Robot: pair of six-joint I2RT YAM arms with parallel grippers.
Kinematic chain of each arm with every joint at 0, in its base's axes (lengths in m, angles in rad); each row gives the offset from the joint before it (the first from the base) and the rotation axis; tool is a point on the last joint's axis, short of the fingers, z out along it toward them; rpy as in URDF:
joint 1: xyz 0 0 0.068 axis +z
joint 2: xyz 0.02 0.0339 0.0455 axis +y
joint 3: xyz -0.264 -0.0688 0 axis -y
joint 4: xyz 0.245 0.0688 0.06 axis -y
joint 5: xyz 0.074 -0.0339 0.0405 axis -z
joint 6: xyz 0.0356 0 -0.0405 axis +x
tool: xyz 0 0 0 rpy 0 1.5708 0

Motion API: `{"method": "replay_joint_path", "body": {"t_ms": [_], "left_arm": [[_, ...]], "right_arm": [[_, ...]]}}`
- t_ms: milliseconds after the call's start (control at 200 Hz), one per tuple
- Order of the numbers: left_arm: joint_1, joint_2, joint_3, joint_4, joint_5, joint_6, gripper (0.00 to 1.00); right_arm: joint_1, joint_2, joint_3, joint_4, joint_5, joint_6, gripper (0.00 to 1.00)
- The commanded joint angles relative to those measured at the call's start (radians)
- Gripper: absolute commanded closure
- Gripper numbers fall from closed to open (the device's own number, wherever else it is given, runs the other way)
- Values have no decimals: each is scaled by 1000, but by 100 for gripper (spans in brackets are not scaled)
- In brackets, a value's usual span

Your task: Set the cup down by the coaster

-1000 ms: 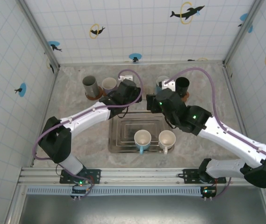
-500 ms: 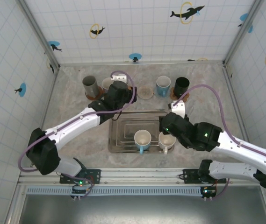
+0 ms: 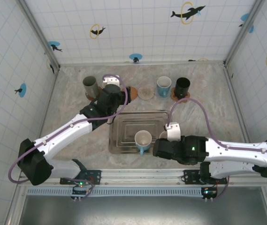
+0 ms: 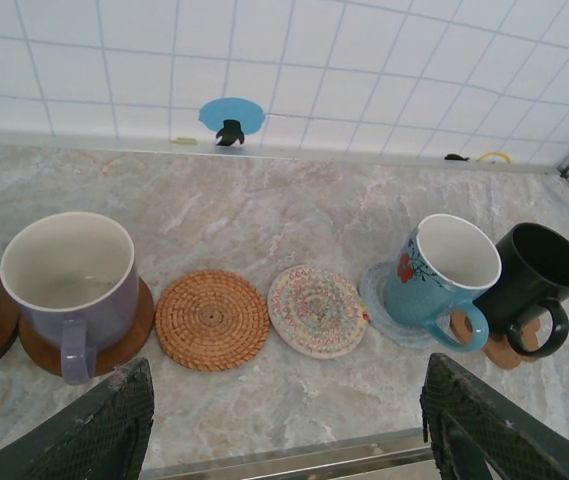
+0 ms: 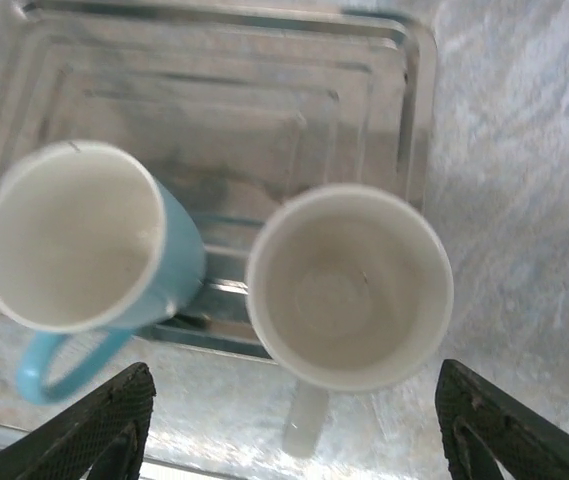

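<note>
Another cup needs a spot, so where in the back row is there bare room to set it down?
The woven coaster and pastel coaster lie bare, between the purple mug and blue mug. The marble behind the row is open. Crowded at the right: black mug close beside the blue mug.

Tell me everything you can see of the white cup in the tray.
The white cup looks like glazed ceramic. It is empty and stands upright at a corner of the metal tray. Its handle juts out past the tray's rim. The blue cup stands close beside it, a narrow gap between. The right gripper hangs open above it, wide of its sides, not touching.
</note>
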Motion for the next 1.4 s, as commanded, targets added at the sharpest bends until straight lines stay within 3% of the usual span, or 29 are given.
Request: {"method": "replay_joint_path", "body": {"t_ms": [0, 165, 340, 836, 1397], "left_arm": [[-7, -13, -16, -11, -19, 24, 29], [-7, -5, -14, -10, -23, 26, 29], [-7, 0, -12, -15, -17, 41, 29], [-7, -83, -62, 26, -18, 46, 30], [-6, -66, -61, 14, -35, 50, 30]], "right_arm": [[11, -37, -105, 14, -48, 132, 24], [1, -121, -236, 145, -49, 164, 26], [-3, -179, -268, 163, -43, 215, 29], [-5, -86, -283, 224, -108, 203, 31], [-105, -47, -327, 325, -154, 118, 53]]}}
